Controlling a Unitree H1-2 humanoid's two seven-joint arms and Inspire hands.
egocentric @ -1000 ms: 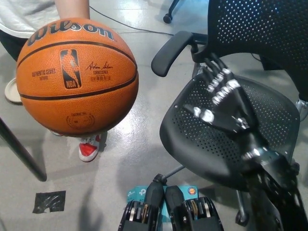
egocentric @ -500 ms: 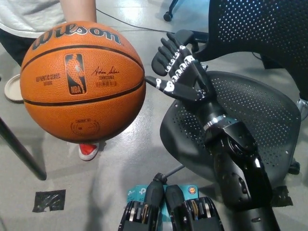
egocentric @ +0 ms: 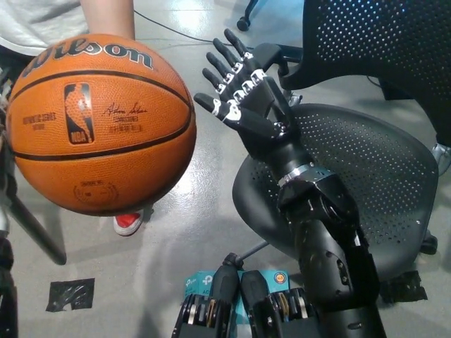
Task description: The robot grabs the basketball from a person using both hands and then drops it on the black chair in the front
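Note:
A person's arm (egocentric: 106,17) holds out an orange Wilson basketball (egocentric: 99,123) at the upper left of the head view. My black right hand (egocentric: 243,98) is raised just right of the ball, open with fingers spread and its palm turned toward the ball. A narrow gap separates them. Behind and under my right arm is the black mesh chair, with its seat (egocentric: 387,190) and its backrest (egocentric: 380,49) at the right. A thin pale and dark sliver at the left edge (egocentric: 4,225) may be my left arm; its hand is too cut off to read.
The chair's armrest (egocentric: 275,56) juts out just behind my right hand. A dark table leg (egocentric: 39,236) slants across the lower left. A person's red shoe (egocentric: 128,222) is on the grey floor under the ball, and black tape (egocentric: 70,294) lies on the floor.
My right hand has risen from over the chair seat and moved left, close to the ball. The ball has shifted slightly left. A sliver has appeared at the left edge.

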